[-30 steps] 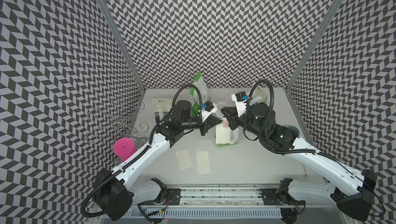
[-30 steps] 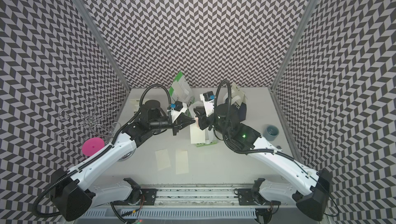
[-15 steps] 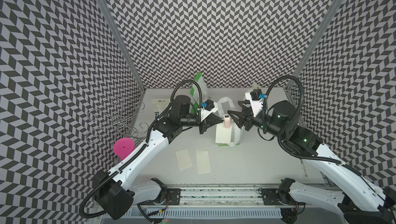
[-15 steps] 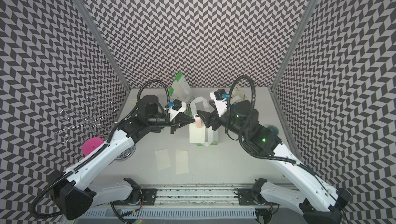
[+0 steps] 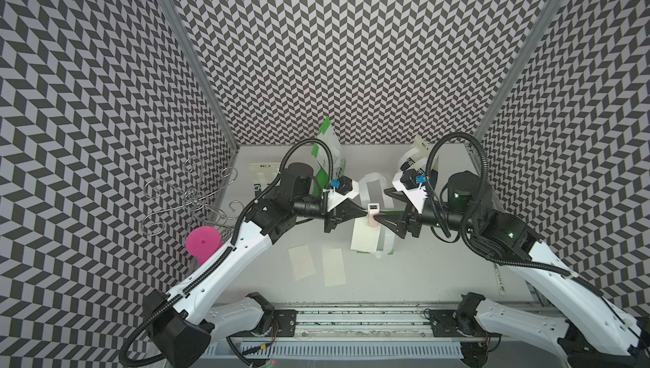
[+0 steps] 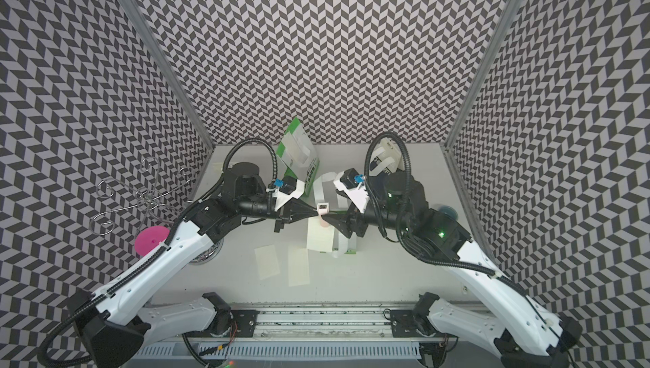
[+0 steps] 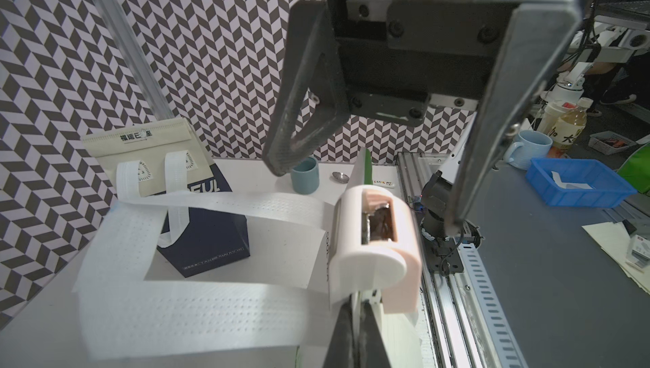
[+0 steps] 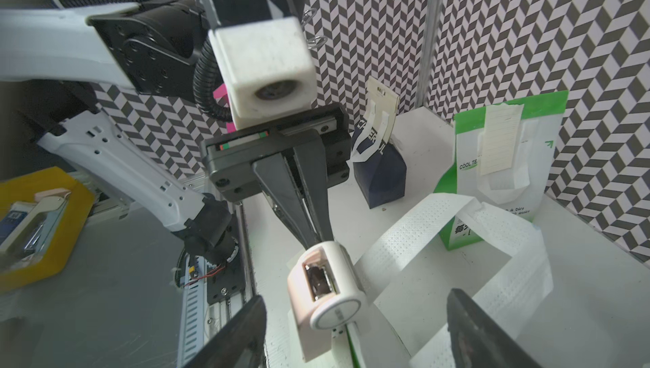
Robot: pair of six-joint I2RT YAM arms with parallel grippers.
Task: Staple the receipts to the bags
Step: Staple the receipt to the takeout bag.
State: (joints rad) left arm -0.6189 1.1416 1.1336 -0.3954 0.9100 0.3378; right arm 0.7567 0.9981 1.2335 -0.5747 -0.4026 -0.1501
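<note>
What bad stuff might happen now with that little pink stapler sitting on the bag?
1. The pink stapler perches on the green bag's top edge with the right gripper open around it; it may tip off.
2. Only the shut left gripper appears to pinch that edge; no staple can be seen, so the receipt might slip.
3. The white handles loop near the right gripper and could snag.

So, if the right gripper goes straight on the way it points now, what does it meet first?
The pink stapler, straight ahead, in line with the gap between the open jaws of the right gripper. Close behind it comes the shut left gripper, though depth there is unclear.
</note>
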